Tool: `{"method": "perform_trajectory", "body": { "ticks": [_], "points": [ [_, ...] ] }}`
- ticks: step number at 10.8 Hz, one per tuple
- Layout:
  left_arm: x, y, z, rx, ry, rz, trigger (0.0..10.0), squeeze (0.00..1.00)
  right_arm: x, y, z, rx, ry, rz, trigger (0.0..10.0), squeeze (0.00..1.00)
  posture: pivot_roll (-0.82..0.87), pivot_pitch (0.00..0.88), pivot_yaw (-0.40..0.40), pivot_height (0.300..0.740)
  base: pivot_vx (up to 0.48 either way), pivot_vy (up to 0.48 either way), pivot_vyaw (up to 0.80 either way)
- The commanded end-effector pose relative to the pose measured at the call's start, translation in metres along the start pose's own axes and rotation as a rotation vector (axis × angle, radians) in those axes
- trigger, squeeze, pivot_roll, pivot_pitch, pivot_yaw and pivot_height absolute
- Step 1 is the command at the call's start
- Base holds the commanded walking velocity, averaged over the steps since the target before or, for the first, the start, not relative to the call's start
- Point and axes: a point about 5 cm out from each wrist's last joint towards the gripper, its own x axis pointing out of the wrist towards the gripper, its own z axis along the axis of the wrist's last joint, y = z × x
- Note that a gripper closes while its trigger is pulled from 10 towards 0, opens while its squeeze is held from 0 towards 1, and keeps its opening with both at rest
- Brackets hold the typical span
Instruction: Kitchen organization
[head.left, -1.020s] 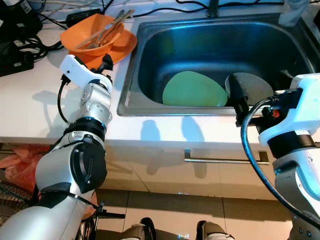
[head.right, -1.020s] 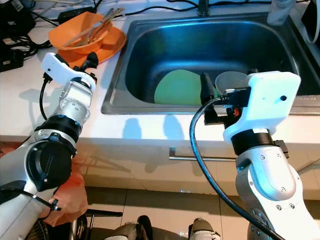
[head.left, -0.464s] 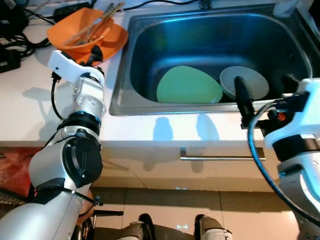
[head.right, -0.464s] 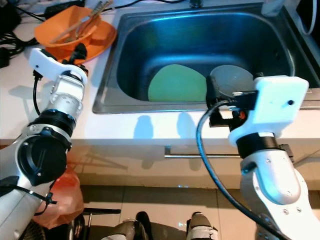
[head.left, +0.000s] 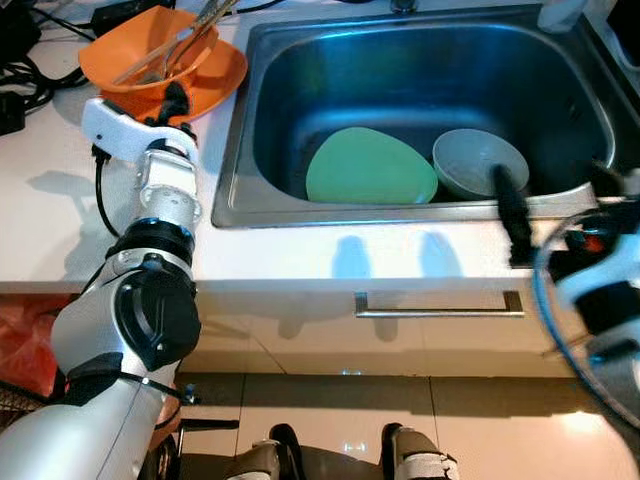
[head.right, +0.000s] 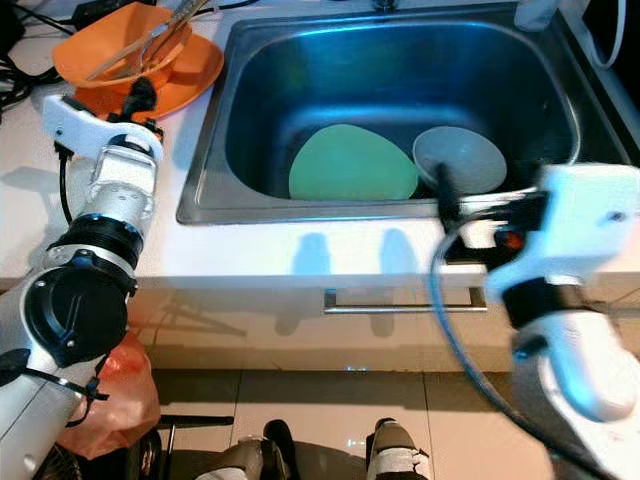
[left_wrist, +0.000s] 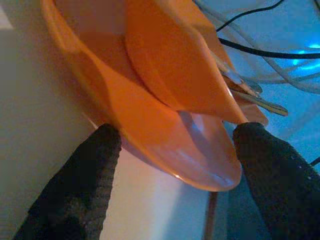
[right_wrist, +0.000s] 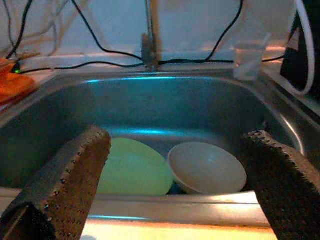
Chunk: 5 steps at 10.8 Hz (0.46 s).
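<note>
Steel sink (head.left: 250, 120) set in a white worktop (head.left: 60, 200), holding a green plate (head.left: 368, 168) and, just beside it, a grey bowl (head.left: 478, 162). Right end effector (right_wrist: 175, 185), fingers spread, hovers at the sink's front rim. Left end effector (left_wrist: 175, 150), fingers spread, flanks the rim of an orange plate (left_wrist: 165, 145) carrying an orange bowl (head.left: 150, 55) with chopsticks (head.left: 165, 55).

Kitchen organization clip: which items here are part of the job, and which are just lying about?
Part of the job:
orange plate at the left gripper
orange bowl holding utensils
green plate in the sink
grey bowl before the right gripper

Lying about:
black cables
clear cup
</note>
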Motion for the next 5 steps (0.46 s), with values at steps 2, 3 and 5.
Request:
{"method": "perform_trajectory", "body": {
  "ticks": [2, 3, 5],
  "points": [
    [-0.0113, 0.0377, -0.0299, -0.059, 0.114, 0.141, 0.0, 0.0, -0.0048, 0.0016, 0.004, 0.001, 0.0, 0.029, 10.0, 0.36, -0.53, 0.286, 0.046, 0.74, 0.0, 0.0, 0.0],
    [-0.0112, 0.0378, -0.0296, -0.065, 0.113, 0.143, 0.0, 0.0, -0.0052, 0.0009, 0.0044, -0.002, 0.002, 0.029, 10.0, 0.36, -0.54, 0.286, 0.046, 0.74, 0.0, 0.0, 0.0],
    [-0.0108, 0.0387, -0.0274, -0.084, 0.105, 0.155, 0.0, 0.0, -0.0075, -0.0017, 0.0061, -0.004, 0.013, 0.026, 10.0, 0.36, -0.54, 0.286, 0.047, 0.74, 0.0, 0.0, 0.0]
  ]
}}
